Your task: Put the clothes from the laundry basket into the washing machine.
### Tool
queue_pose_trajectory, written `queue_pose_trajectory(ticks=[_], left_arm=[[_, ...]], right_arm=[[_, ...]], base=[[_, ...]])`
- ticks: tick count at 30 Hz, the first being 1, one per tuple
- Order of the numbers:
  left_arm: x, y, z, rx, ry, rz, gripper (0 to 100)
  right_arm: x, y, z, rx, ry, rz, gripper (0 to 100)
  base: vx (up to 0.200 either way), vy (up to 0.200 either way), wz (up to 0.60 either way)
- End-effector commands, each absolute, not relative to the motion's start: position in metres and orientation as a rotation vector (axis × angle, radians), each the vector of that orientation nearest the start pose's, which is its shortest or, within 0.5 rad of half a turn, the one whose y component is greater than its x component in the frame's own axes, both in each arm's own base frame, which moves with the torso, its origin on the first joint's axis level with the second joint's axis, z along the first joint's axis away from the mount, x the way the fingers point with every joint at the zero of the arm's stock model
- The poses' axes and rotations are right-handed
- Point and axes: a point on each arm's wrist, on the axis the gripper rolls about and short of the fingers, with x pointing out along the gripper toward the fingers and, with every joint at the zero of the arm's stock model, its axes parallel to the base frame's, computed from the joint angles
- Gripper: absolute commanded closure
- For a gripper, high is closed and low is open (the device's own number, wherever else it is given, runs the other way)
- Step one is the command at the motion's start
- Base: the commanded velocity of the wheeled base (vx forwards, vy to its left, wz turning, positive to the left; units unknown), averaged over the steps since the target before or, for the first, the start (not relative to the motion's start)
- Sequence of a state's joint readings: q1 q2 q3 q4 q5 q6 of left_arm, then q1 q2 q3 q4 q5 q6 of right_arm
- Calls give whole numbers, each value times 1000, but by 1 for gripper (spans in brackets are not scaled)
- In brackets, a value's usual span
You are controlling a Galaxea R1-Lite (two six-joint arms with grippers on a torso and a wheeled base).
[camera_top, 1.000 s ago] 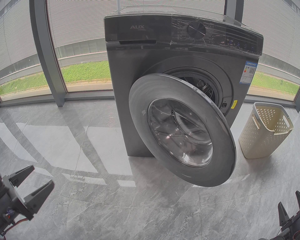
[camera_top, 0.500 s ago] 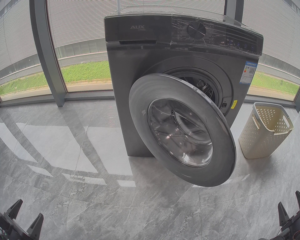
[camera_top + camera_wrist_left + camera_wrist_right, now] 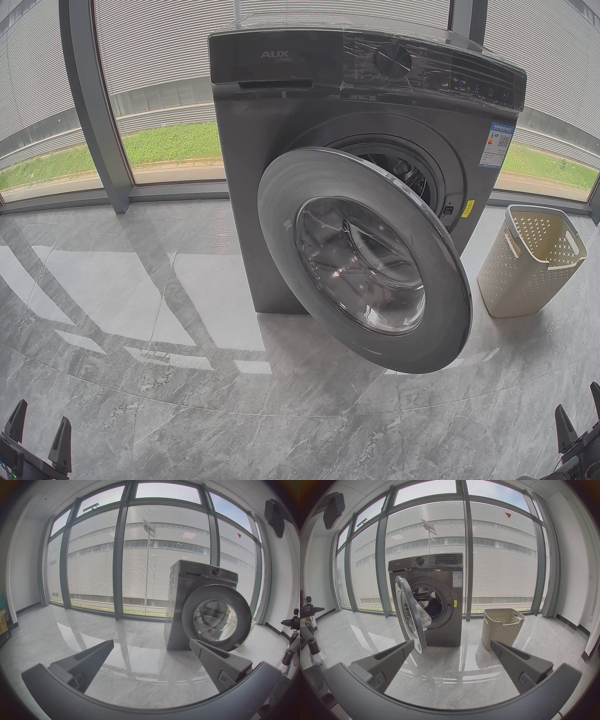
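Reaching from the lower corners, left jaws and right jaws both spread apart, an arm could clip the dark grey washing machine's (image 3: 269,156) wide-open round glass door (image 3: 350,262) at centre or topple the cream perforated plastic laundry basket (image 3: 506,281) at middle right.

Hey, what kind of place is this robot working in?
Likely a test or showroom space, not a home laundry: a lone washing machine, door open, stands on a polished grey stone floor before floor-to-ceiling windows, with a laundry basket beside it.
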State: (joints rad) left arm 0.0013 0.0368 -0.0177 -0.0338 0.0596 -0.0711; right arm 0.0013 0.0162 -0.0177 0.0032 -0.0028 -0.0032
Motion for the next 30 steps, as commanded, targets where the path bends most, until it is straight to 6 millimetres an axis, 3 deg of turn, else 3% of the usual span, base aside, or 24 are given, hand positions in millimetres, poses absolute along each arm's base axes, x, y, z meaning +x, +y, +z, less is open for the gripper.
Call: queue_pose_trajectory(ticks=[1, 4, 5, 7, 9, 11, 12, 15, 18, 19, 23, 25, 26, 30], left_arm=[[-23, 2, 79, -53, -24, 79, 0], [-23, 2, 79, -52, -29, 68, 0], [-23, 2, 79, -58, -29, 64, 0], [-23, 1, 79, -61, -31, 60, 0], [-23, 1, 78, -61, -29, 62, 0], [-23, 1, 78, -61, -29, 62, 0], [-23, 1, 78, -61, -31, 60, 0], [-23, 1, 78, -62, -31, 60, 0], [-23, 1, 78, -62, -31, 60, 0], [-23, 1, 78, -62, -29, 60, 0], [-23, 1, 78, -62, -29, 60, 0], [-23, 1, 78, -62, -29, 60, 0], [-23, 1, 78, -61, -29, 61, 0], [-23, 1, 78, -61, -29, 61, 0]], right_arm=[[-23, 0, 76, -11, 3, 0, 0], [-24, 1, 79, -39, -21, 30, 0], [-27, 1, 91, -37, -81, 52, 0], [-42, 2, 138, -13, -245, 121, 0], [-42, 3, 162, 24, -212, 209, 0], [-37, 4, 163, 33, -154, 261, 0], [-22, 6, 154, 48, -17, 360, 0], [2, 10, 137, 76, 160, 486, 0], [9, 11, 136, 80, 185, 521, 0], [37, 14, 143, 89, 264, 596, 0], [74, 24, 148, 94, 309, 672, 0], [77, 25, 148, 94, 310, 678, 0], [95, 32, 147, 87, 330, 714, 0], [116, 41, 143, 82, 376, 737, 0]], base=[[0, 0, 0], [0, 0, 0], [0, 0, 0], [0, 0, 0], [0, 0, 0], [0, 0, 0], [0, 0, 0], [0, 0, 0], [0, 0, 0], [0, 0, 0], [0, 0, 0], [0, 0, 0], [0, 0, 0], [0, 0, 0]])
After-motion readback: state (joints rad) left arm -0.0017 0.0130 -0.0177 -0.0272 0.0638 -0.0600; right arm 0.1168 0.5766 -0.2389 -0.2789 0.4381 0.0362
